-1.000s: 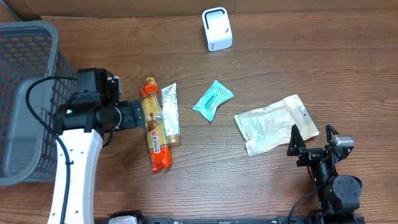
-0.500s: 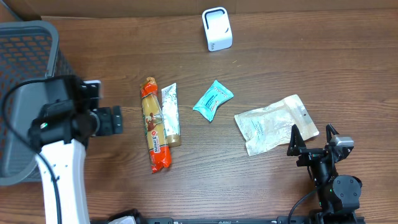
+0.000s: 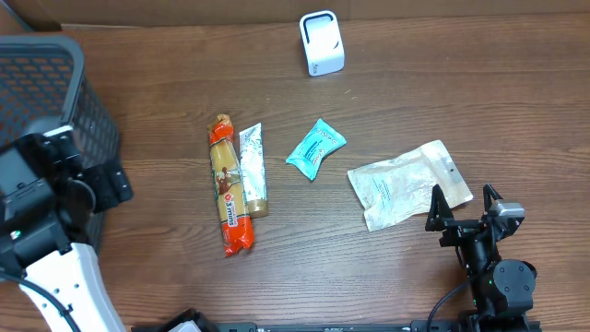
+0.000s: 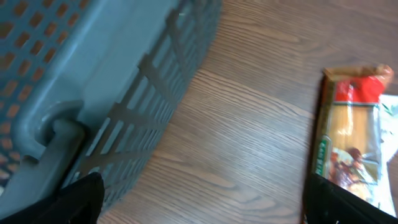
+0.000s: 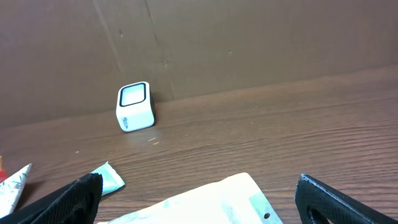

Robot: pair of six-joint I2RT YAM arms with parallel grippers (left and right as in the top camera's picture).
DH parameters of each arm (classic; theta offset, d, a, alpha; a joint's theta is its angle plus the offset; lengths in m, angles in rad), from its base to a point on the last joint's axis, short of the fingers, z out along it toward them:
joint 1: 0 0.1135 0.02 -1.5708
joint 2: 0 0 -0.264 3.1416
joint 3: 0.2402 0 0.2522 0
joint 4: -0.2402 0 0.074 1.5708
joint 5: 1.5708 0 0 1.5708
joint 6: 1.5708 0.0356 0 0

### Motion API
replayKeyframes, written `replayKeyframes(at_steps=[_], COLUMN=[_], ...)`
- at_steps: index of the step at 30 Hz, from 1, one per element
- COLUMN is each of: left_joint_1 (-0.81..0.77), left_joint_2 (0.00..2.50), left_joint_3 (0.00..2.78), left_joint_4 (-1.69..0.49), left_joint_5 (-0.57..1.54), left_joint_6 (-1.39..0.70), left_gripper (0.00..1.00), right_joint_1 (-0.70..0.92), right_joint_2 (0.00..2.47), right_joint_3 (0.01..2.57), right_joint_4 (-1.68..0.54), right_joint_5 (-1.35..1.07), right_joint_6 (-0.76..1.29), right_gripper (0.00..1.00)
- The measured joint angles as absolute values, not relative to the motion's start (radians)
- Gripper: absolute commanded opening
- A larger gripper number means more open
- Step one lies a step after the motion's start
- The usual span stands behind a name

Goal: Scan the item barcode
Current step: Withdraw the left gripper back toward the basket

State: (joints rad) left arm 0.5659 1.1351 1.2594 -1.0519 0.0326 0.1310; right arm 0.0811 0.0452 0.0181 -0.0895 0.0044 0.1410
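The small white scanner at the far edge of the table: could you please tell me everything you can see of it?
The scanner is a small white box with rounded corners, plastic by its look. A dark rim frames a pale window on its front, with small dark marks below it. It stands upright on the wooden table, close to the brown wall behind. Nothing but the table touches it.

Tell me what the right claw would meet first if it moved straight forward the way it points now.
Most likely the brown wall behind the table; the white pouch lies just ahead of the right claw, but the claw would pass above it.
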Motion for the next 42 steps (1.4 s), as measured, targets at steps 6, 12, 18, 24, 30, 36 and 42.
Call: replayKeyframes(at_steps=[6, 12, 18, 24, 30, 36, 42], left_joint_1=[0.583, 0.583, 0.583, 0.583, 0.588, 0.589, 0.589], left_joint_2=[1.135, 1.137, 1.186, 1.279, 1.332, 1.344, 1.333], left_joint_3=[1.259, 1.259, 1.261, 1.279, 1.299, 1.298, 1.298], left_joint_4=[-1.038, -1.028, -0.833, -0.717, -0.687, -0.641, -0.648], left_joint_5=[0.050, 0.196, 0.251, 0.318, 0.426, 0.473, 0.493], left_joint_6=[0.131, 0.163, 0.205, 0.268, 0.316, 0.322, 0.318], left_gripper=[0.94, 0.94, 0.97, 0.94, 0.94, 0.97, 0.97], right_joint_1=[0.081, 0.081, 0.081, 0.081, 0.081, 0.081, 0.081], right_joint_2=[0.045, 0.045, 0.045, 0.045, 0.045, 0.045, 0.045], right_joint_3=[0.019, 0.019, 0.019, 0.019, 0.019, 0.019, 0.018], right_joint_4=[-0.090, -0.089, -0.090, -0.090, -0.090, -0.090, -0.089], right_joint_5=[0.004, 0.004, 0.004, 0.004, 0.004, 0.004, 0.004], right_joint_6=[0.141, 0.141, 0.142, 0.141, 0.141, 0.141, 0.141], right_gripper=[1.00, 1.00, 1.00, 1.00, 1.00, 1.00, 1.00])
